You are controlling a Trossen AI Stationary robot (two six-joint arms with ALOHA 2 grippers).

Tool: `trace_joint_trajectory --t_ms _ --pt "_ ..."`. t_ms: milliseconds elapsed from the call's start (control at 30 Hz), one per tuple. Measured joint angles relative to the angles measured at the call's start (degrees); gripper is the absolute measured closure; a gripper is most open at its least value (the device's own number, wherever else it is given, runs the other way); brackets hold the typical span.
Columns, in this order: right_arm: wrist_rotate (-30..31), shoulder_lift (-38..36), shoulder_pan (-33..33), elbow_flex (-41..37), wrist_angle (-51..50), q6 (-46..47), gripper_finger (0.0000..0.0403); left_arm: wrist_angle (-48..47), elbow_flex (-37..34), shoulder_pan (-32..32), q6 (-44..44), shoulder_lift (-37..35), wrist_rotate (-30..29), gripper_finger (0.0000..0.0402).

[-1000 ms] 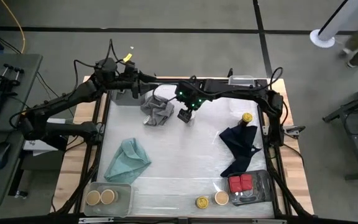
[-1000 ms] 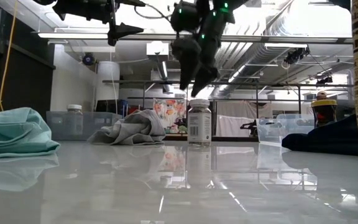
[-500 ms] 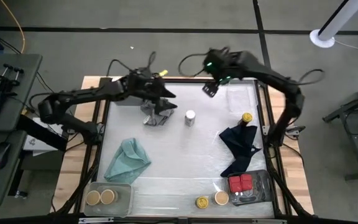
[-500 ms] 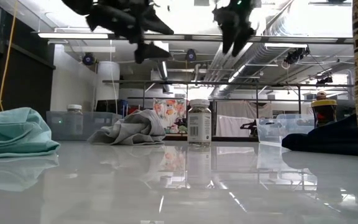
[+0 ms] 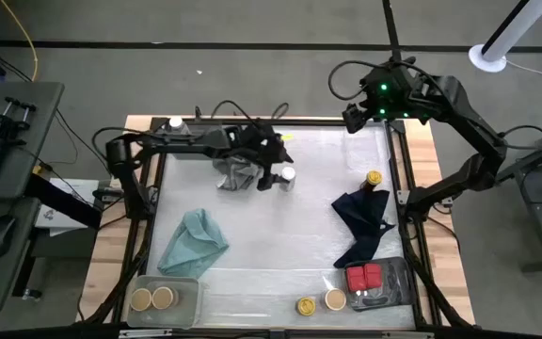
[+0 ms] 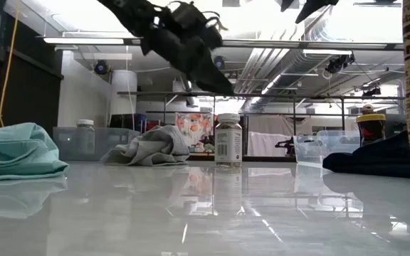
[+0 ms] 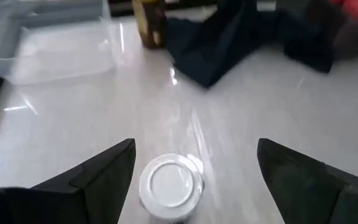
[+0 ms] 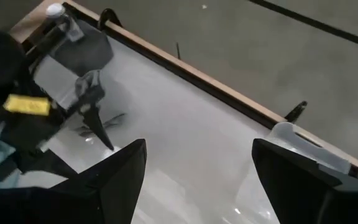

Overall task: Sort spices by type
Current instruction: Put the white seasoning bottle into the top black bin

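- The left arm reaches across the upper middle of the high view, its left hand [image 5: 273,174] spread wide and empty, hovering just beside and above the white-lidded jar [image 5: 289,177]; in its wrist view the jar [image 7: 171,185] sits between the two dark fingers [image 7: 101,176], untouched.
- The right arm is folded back high at the upper right, its right hand [image 5: 354,117] over the table's far edge, fingers parted and holding nothing.
- The white-lidded jar stands upright in the upper centre of the table [image 5: 280,235], close to the grey cloth [image 5: 236,172].
- A yellow-lidded jar [image 5: 374,179] stands at right by the navy cloth [image 5: 363,221].
- Red tins [image 5: 365,278] lie in a clear tray [image 5: 391,294] at lower right; two tan-lidded jars [image 5: 152,298] sit in a tray at lower left; a yellow-lidded and a tan-lidded jar [image 5: 320,303] stand at the bottom centre.
- A teal cloth [image 5: 194,240] lies left of centre.
- The table is glossy white in a wooden frame; the low view shows ceiling ducts and shelving beyond.
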Motion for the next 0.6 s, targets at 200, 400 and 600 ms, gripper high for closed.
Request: trace_joint_trajectory --t_ms 200,400,600 --pt "1.92 0.23 1.52 -0.02 -0.84 0.07 0.0112 0.2 2.3 -0.79 7.76 7.41 -5.34 0.0078" --pt "1.87 1.97 3.09 -0.09 -1.69 0.02 0.0112 0.33 3.79 -0.22 9.42 10.02 -5.23 0.0078" --pt "1.75 3.34 4.17 -0.11 -2.87 -0.34 0.0112 -3.27 3.69 -0.44 14.05 10.88 -3.28 0.0078"
